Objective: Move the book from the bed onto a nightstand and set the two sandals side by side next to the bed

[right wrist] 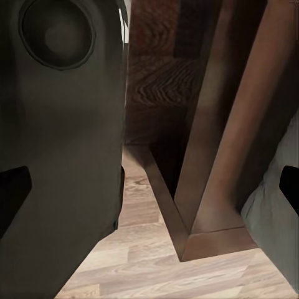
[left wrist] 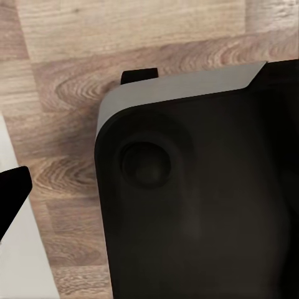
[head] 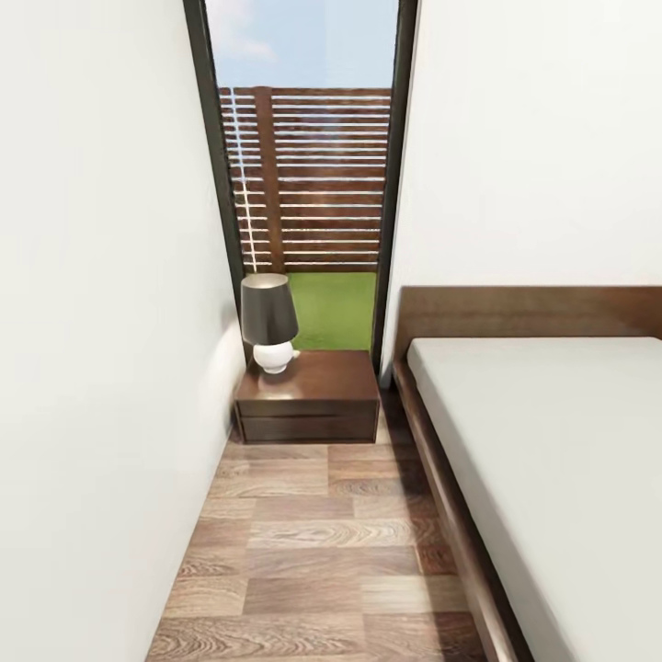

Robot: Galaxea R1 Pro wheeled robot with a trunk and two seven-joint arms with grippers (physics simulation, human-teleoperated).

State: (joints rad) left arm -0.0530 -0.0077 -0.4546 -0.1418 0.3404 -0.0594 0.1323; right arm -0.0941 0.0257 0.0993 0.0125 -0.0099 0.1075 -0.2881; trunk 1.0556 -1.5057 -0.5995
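Note:
The dark reddish-brown nightstand [head: 317,391] stands against the far wall, at the end of a narrow strip of wood floor. To its right lies the bed [head: 552,460], with an off-white mattress, a dark frame and a headboard; the mattress part in view is bare. The book and the sandals are out of view. In the right wrist view my right gripper [right wrist: 149,187] hangs open beside the bed frame's corner [right wrist: 212,156]. In the left wrist view my left gripper [left wrist: 149,193] points down at the floor, one dark fingertip [left wrist: 12,193] at the picture's edge, jaws spread.
A lamp [head: 269,322] with a dark shade and a white base takes up the left part of the nightstand top. A white wall [head: 92,368] bounds the floor strip [head: 313,552] on the left. My own dark base [left wrist: 199,199] sits under both wrists. A tall window [head: 308,184] rises behind the nightstand.

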